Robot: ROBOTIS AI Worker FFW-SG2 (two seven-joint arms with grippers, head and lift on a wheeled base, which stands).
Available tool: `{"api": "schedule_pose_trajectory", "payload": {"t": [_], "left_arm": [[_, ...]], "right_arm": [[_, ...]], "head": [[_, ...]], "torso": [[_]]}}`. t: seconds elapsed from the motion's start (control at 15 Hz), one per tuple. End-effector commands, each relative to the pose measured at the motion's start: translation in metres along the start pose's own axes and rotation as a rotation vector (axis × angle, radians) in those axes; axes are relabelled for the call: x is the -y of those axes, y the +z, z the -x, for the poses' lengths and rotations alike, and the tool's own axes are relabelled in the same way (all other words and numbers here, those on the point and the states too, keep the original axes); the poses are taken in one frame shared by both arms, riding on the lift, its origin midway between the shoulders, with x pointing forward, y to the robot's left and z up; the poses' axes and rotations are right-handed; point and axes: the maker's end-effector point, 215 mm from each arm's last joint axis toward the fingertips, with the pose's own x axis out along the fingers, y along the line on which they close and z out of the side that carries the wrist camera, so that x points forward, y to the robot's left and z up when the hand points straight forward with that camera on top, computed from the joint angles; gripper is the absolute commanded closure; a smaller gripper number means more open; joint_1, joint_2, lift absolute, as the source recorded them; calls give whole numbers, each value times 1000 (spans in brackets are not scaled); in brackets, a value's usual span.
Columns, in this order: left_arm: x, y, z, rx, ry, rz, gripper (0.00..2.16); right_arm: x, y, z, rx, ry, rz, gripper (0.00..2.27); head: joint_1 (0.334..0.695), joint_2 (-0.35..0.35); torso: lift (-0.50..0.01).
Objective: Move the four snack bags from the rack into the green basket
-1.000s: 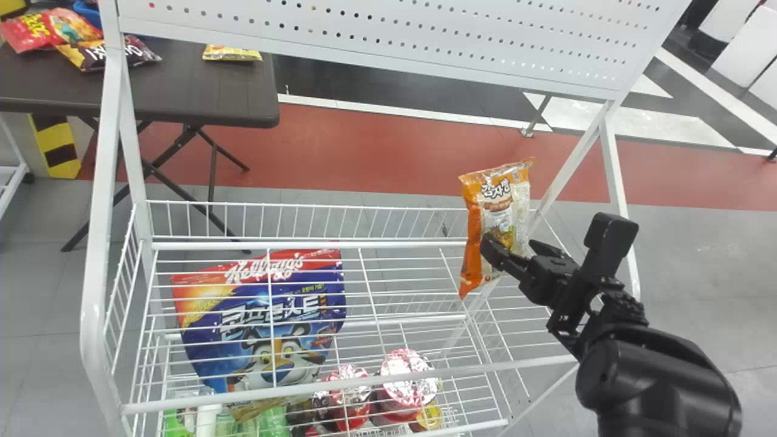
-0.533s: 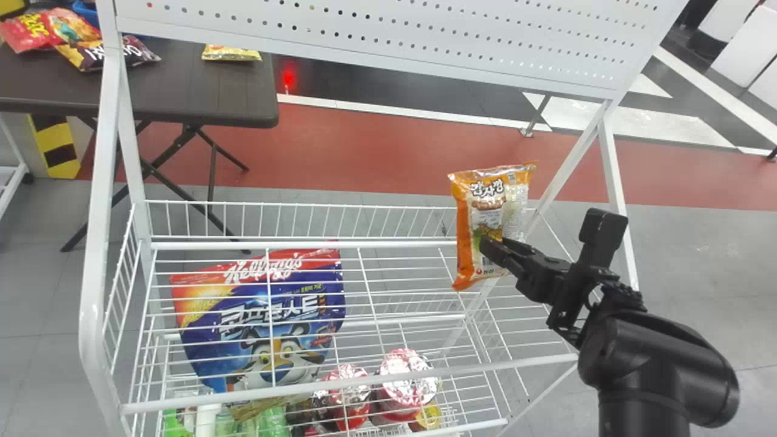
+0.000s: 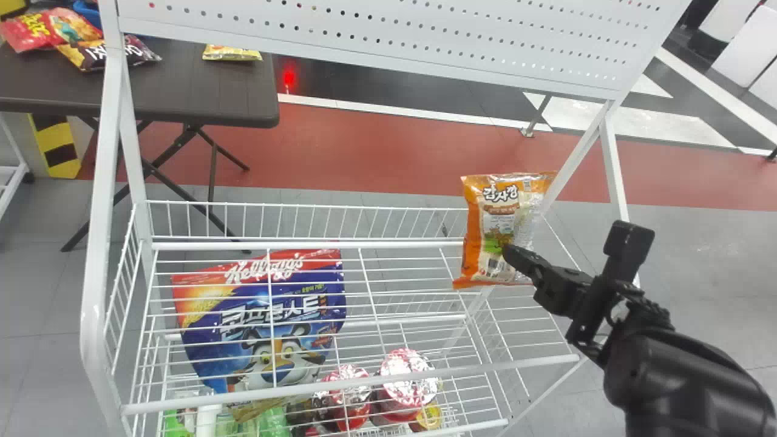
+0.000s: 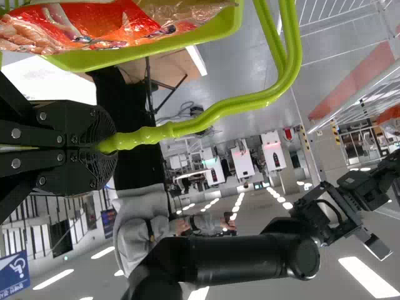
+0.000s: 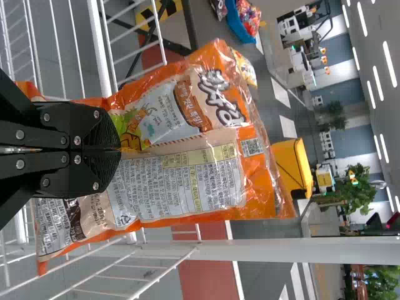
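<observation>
In the head view my right gripper (image 3: pixel 513 256) is above the right end of the white wire rack (image 3: pixel 364 244), shut on an orange snack bag (image 3: pixel 499 209) that stays upright over the rack's back edge. The right wrist view has the same bag (image 5: pixel 206 187) pinched towards its lower end by the right gripper (image 5: pixel 117 150). In the left wrist view my left gripper (image 4: pixel 110 144) is closed around the handle (image 4: pixel 240 105) of the green basket (image 4: pixel 219 28). A red-orange snack bag (image 4: pixel 119 22) lies in that basket.
A blue cereal bag (image 3: pixel 261 328) stands in the rack's left part, with red-lidded cups (image 3: pixel 407 382) lower down. White posts (image 3: pixel 100 200) and a perforated panel (image 3: pixel 388 36) frame the rack. Behind is a dark table (image 3: pixel 182 91) with several bags.
My right gripper has shifted to the right in the head view, carrying the orange bag. The bag has turned, showing more of its broad face.
</observation>
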Motion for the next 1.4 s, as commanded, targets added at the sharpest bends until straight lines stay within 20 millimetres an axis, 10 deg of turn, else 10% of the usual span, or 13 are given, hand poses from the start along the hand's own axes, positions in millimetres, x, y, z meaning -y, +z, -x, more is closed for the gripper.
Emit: {"api": "schedule_pose_trajectory", "payload": {"t": [0.0,0.33,0.67,1.33], "left_arm": [[-1,0,0,0,4,0,1872],[-3,4,5,14,13,-1,1872],[-3,11,9,32,16,-7,1872],[-6,20,7,32,21,-24,1872]], "right_arm": [[-28,-2,26,10,48,-19,2219],[-113,-35,102,-52,229,-123,2219],[-173,-127,172,-234,397,-267,2219],[-187,-316,264,-709,422,-406,2219]], "head": [[695,-350],[695,-350],[695,-350],[695,-350]], "torso": [[0],[0],[0],[0]]}}
